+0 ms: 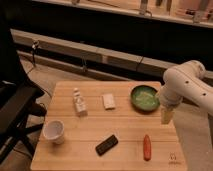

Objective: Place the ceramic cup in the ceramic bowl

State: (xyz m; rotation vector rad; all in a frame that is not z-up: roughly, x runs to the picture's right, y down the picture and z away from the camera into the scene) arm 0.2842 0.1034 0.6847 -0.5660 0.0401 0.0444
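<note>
The ceramic cup (pixel 54 131) is small, white and upright at the front left of the wooden table (pixel 125 135). The ceramic bowl (pixel 144 97), green with a dark rim, sits at the back right of the table. My gripper (pixel 166 115) hangs down from the white arm (pixel 187 87) at the right edge of the table, just right of and in front of the bowl, far from the cup. Nothing shows in it.
A small whitish bottle-like figure (pixel 78 103) stands at the back left. A white flat piece (pixel 108 101) lies near the back middle. A black rectangular object (pixel 107 144) and a red-orange carrot-like object (pixel 146 147) lie at the front. A dark chair (pixel 12 107) stands left.
</note>
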